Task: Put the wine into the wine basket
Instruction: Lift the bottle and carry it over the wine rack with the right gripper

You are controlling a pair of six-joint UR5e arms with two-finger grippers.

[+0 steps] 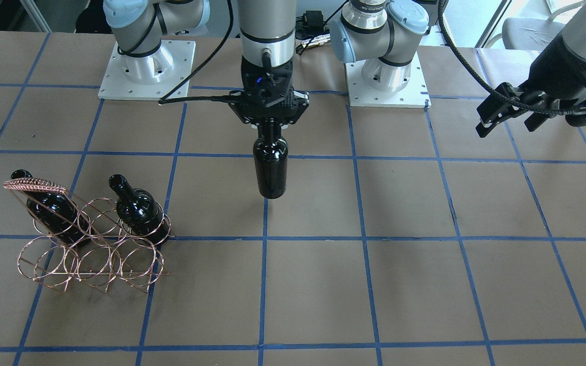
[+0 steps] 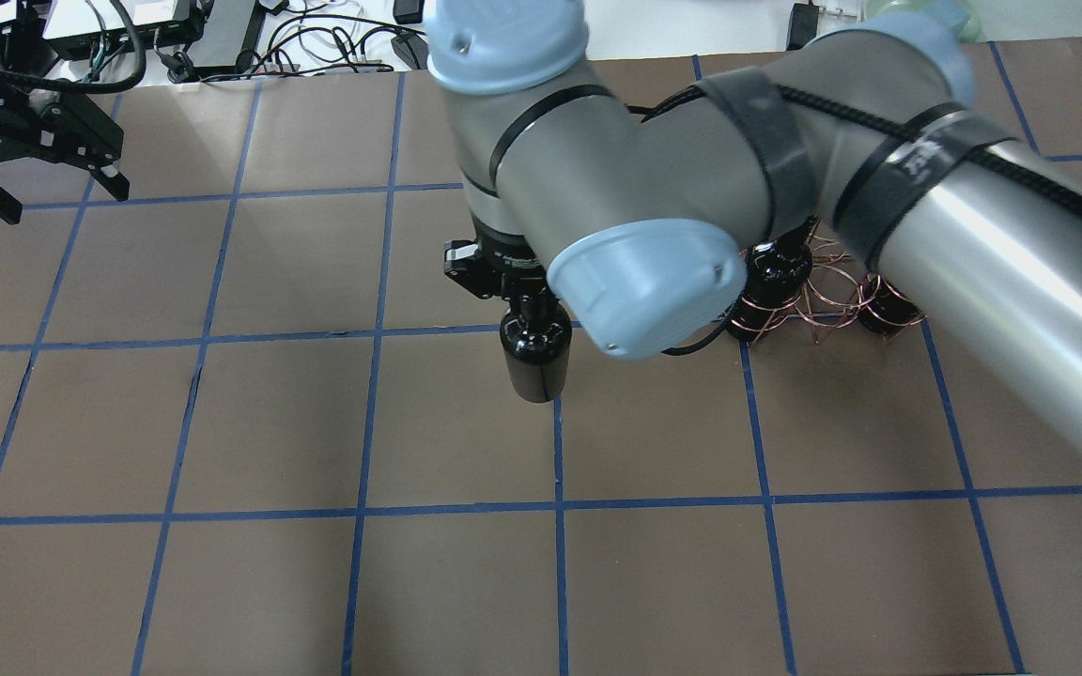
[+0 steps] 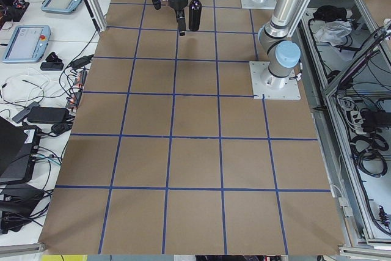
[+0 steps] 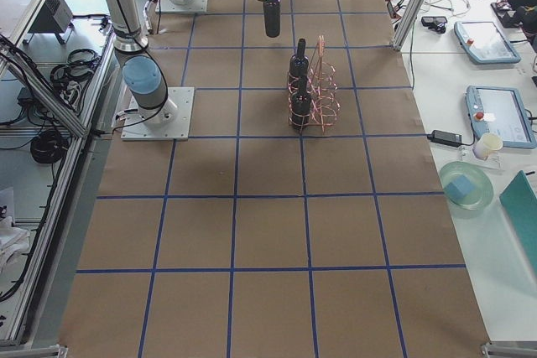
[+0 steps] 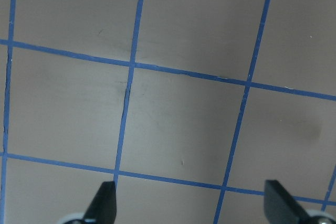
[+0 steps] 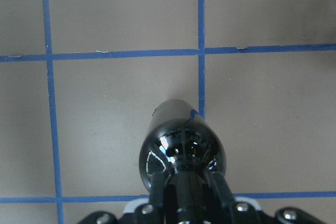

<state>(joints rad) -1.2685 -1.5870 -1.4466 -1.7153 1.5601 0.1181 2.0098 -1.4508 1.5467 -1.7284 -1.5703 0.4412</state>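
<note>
My right gripper (image 1: 269, 122) is shut on the neck of a near-black wine bottle (image 1: 270, 170) and holds it upright, base down, over the middle of the table. The wrist view shows the bottle (image 6: 181, 145) from above, between the fingers. The copper wire wine basket (image 1: 33, 184) stands on my right side, a grid square or two from the held bottle. Two more dark bottles (image 1: 51, 208) (image 1: 138, 211) sit in its back row. In the overhead view my right arm mostly hides the basket (image 2: 823, 282). My left gripper (image 1: 509, 114) is open, empty and raised at the far left.
The table is brown paper with a blue tape grid. The arm base plates (image 1: 145, 71) (image 1: 387, 76) sit at the robot's edge. Cables and devices (image 2: 222, 28) lie beyond the far edge. The left wrist view shows only bare table between the open fingertips (image 5: 107, 195).
</note>
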